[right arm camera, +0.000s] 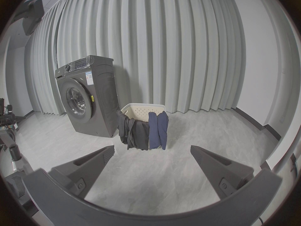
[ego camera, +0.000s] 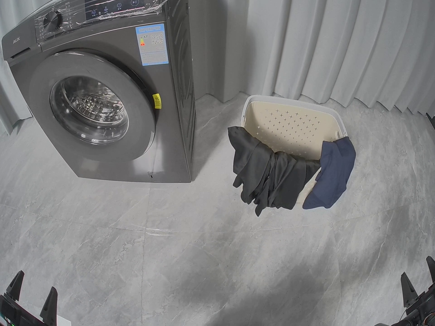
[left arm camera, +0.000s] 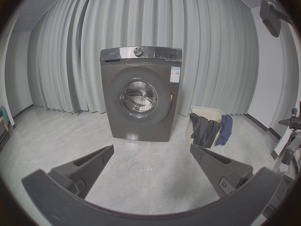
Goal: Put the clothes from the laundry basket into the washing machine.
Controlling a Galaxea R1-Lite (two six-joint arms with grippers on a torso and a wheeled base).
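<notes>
A grey front-loading washing machine point(ego camera: 104, 91) stands at the back left with its round door shut; it appears too as the washing machine point(left arm camera: 141, 91) and the washing machine point(right arm camera: 86, 94). To its right sits a white laundry basket point(ego camera: 290, 118). A dark grey garment point(ego camera: 267, 173) and a navy garment point(ego camera: 333, 170) hang over the basket's near rim. My left gripper point(ego camera: 31, 295) is low at the near left, open and empty. At the near right my right gripper point(ego camera: 419, 281) is also open and empty. Both are far from the basket.
Pale curtains point(ego camera: 317, 37) run along the back wall behind the machine and basket. Grey tiled floor point(ego camera: 204, 259) lies open between me and the basket. A wall with dark skirting point(right arm camera: 250, 116) closes the room on the right.
</notes>
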